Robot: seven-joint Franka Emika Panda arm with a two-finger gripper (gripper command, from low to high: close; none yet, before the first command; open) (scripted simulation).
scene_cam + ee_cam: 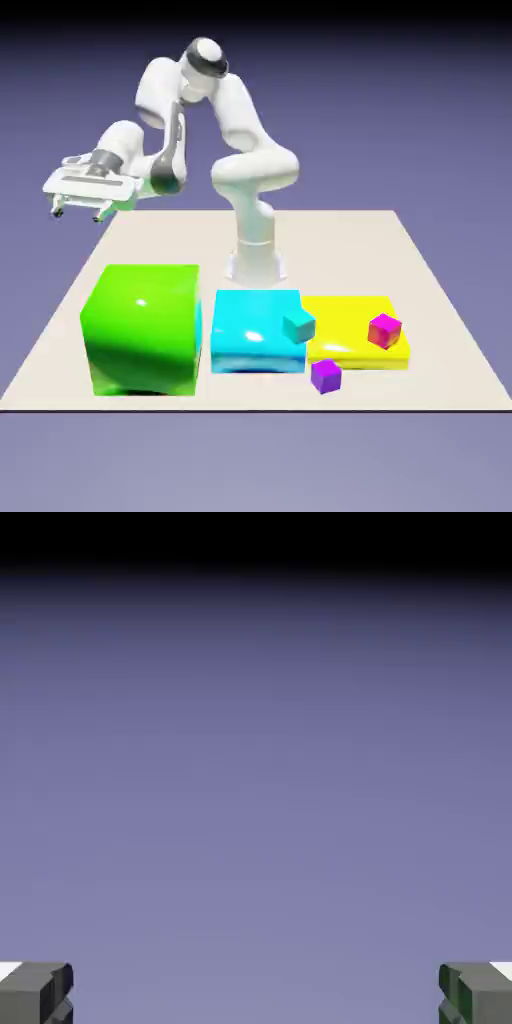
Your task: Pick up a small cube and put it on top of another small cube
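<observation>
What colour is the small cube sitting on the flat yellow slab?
Magenta cube, clearest in the exterior view.

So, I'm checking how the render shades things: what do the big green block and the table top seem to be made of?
The big green block looks like glossy plastic or lacquer: bright white highlights and soft reflections sit on its top and front, though a render leaves this open. The table top looks matte, like painted board or laminate: flat beige, no shine.

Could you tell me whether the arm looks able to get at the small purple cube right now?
Probably yes: the purple cube stands free on the table, nothing above it, and the fingers are open, though the gripper hangs far off at the exterior view's left.
</observation>
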